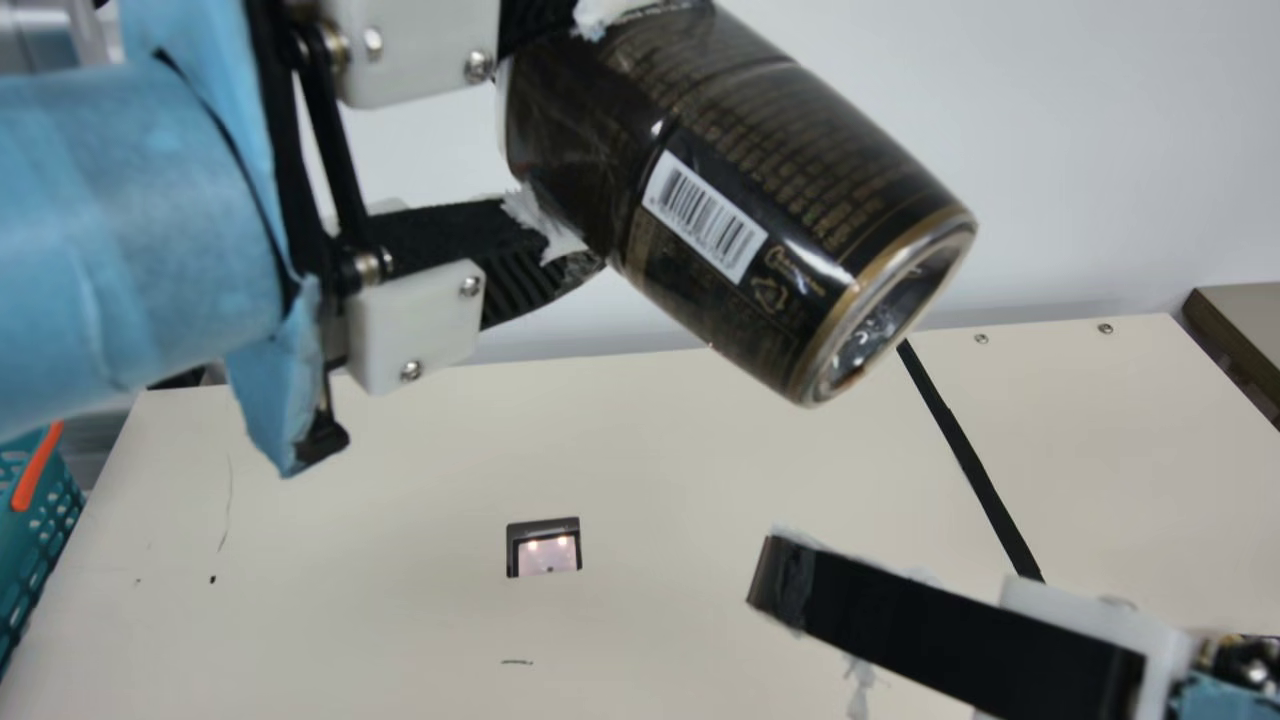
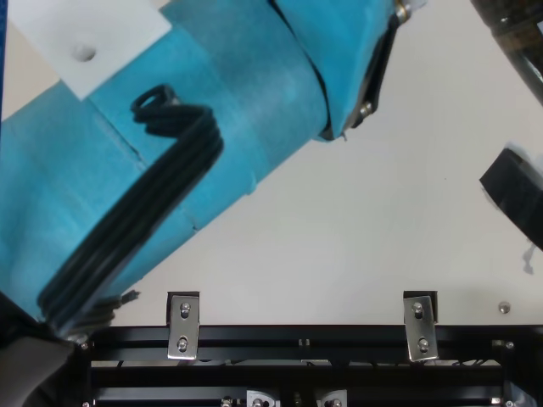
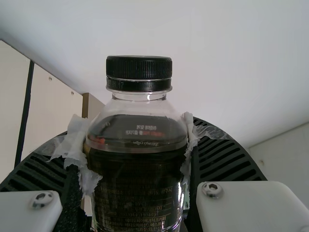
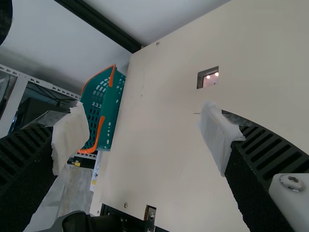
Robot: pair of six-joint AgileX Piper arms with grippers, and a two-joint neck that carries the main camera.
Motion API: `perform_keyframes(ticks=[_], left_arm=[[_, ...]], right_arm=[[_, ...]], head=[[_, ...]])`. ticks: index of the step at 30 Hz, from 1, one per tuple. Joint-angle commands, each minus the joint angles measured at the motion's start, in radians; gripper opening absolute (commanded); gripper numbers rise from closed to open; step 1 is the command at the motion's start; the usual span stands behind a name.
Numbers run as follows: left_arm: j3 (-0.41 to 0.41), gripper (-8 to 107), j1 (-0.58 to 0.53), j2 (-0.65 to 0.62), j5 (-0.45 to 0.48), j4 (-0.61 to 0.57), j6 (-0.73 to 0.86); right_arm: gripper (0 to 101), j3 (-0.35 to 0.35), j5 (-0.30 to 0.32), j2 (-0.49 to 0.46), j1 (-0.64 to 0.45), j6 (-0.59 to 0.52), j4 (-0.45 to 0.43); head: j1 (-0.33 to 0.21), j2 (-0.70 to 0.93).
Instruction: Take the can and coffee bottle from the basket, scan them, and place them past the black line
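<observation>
Slipping is the likeliest trouble for the coffee bottle (image 1: 750, 200), since its smooth, rounded side is pinched near the shoulder and the heavier lower part sticks out with nothing beneath it. It is a clear bottle in a dark, glossy sleeve with fine gold print, a gold band near the base (image 1: 880, 325) and a ribbed black cap (image 3: 139, 67). It hangs tilted in the air, above the level of the scanner (image 1: 545, 550) and towards its right in the main view. The left gripper (image 1: 585, 130) has its jaws clamped on it, with ragged white tape (image 3: 77, 137) at the tips that could shift and loosen the hold. The barcode (image 1: 705, 217) faces the neck camera, so if it still needs reading, the scanner may miss it unless the bottle is turned. The right gripper (image 4: 145, 135) has its jaws apart; a handover taken at a skew could knock the bottle free. Set in the table (image 1: 350, 470), the scanner has the black line (image 1: 970, 460) to its right and the basket (image 1: 40, 560) to its far left.
</observation>
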Motion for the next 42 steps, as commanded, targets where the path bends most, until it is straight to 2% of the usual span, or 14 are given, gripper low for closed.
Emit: perform_keyframes(ticks=[1,6,14,20,26,38,42], left_arm=[[0.000,10,0.000,0.000,0.000,0.000,0.000],[0.006,10,0.023,-0.001,-0.001,-0.042,0.045],[0.080,10,0.154,-0.028,-0.017,-0.184,0.189],[0.191,10,0.261,-0.054,-0.047,-0.381,0.388],[0.301,10,0.363,-0.065,-0.039,-0.605,0.623],[0.494,10,0.571,-0.063,0.045,-0.993,1.104],[0.555,10,0.649,-0.068,0.103,-1.128,1.233]], right_arm=[[101,0.000,0.000,0.000,0.000,0.000,0.000],[101,0.000,0.000,0.000,0.000,0.000,0.000],[101,0.000,0.000,0.000,0.000,0.000,0.000],[101,0.000,0.000,0.000,0.000,0.000,0.000],[101,0.000,0.000,0.000,0.000,0.000,0.000],[101,0.000,0.000,0.000,0.000,0.000,0.000],[101,0.000,0.000,0.000,0.000,0.000,0.000]], head=[[-0.031,-0.014],[-0.031,-0.014],[-0.031,-0.014],[-0.031,-0.014],[-0.031,-0.014],[-0.031,-0.014],[-0.031,-0.014]])
